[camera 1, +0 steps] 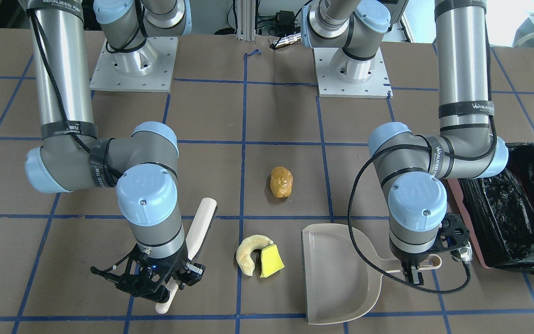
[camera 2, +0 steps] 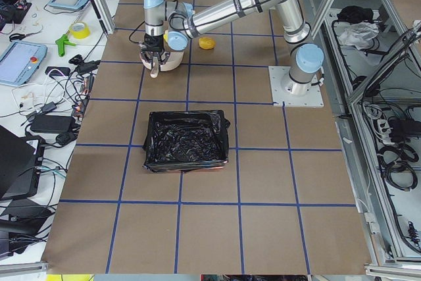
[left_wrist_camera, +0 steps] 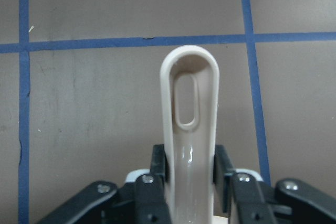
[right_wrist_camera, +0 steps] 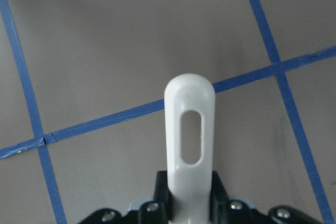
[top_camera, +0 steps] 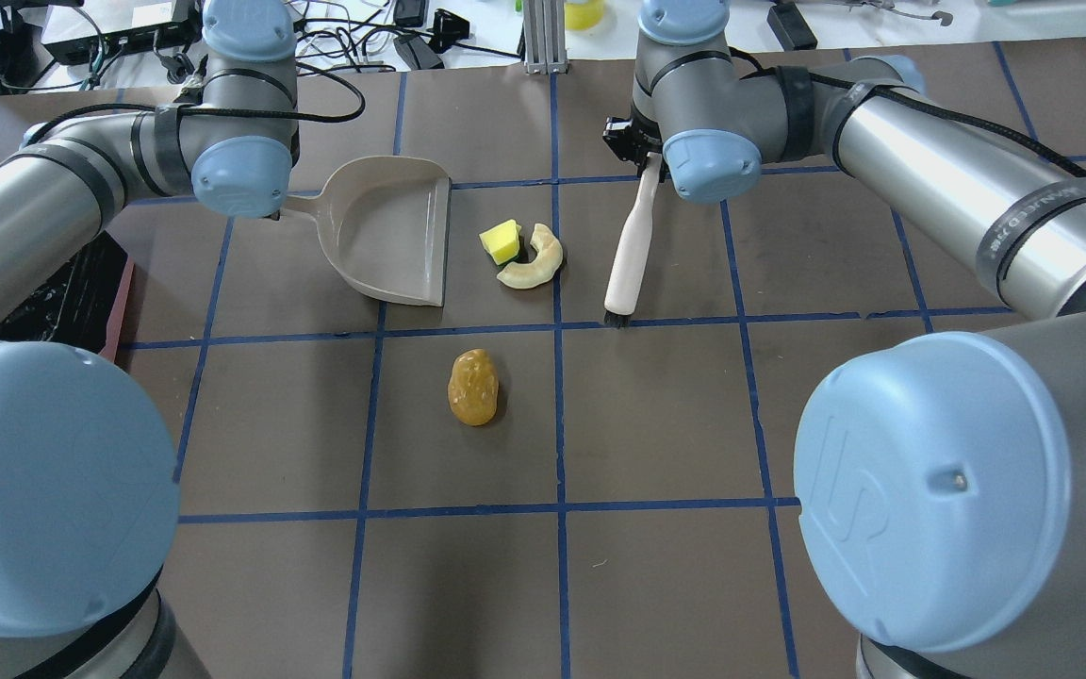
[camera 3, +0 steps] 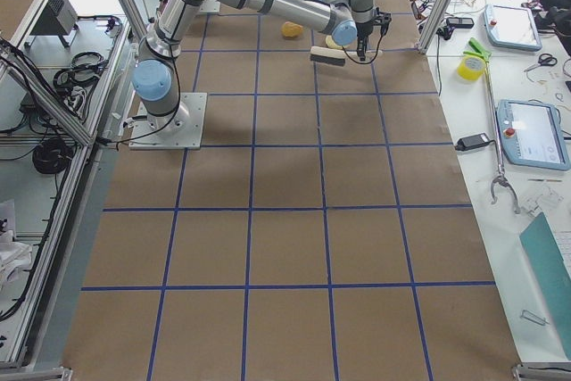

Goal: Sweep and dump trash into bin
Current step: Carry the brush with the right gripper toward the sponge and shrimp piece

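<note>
A glossy golden-brown lump (camera 1: 281,182) lies mid-table. A pale cream crescent (camera 1: 250,253) and a yellow wedge (camera 1: 271,261) touch each other between the tools. My left gripper (camera 1: 414,273) is shut on the handle (left_wrist_camera: 189,129) of the beige dustpan (camera 1: 336,273), which is held off the table with its mouth toward the crescent and wedge. My right gripper (camera 1: 169,278) is shut on the white brush (camera 1: 200,227) by its handle (right_wrist_camera: 189,145); the brush lies on the other side of those two pieces. The black-lined pink bin (camera 1: 512,208) stands beside the left arm, empty.
Both arm bases (camera 1: 133,65) are bolted at the robot's edge of the table. Blue tape lines grid the brown tabletop (top_camera: 656,424). Cables and devices lie beyond the far edge (top_camera: 392,38). In the exterior left view the bin (camera 2: 186,139) sits near the table's middle.
</note>
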Available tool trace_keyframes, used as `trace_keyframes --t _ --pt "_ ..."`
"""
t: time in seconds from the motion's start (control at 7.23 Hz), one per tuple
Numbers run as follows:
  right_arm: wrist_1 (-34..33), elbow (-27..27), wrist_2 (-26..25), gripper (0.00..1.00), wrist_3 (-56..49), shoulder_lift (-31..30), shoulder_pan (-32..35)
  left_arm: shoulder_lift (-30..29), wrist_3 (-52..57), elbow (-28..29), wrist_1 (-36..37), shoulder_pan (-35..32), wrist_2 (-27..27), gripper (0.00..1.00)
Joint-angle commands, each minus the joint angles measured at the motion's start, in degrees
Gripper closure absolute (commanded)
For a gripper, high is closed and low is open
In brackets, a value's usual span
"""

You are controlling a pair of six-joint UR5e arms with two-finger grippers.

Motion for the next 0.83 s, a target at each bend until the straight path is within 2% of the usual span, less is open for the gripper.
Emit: trace_keyframes --t 0.0,0.69 --pt "-1.7 0.0 0.0 0.96 2.3 0.9 1.7 0.0 -0.5 0.0 0.0 0.0 -0.1 1.00" --pt "-7.5 -0.3 0.2 0.96 5.9 4.0 4.0 -0.1 -0.3 0.0 0.1 0.0 0.1 1.00"
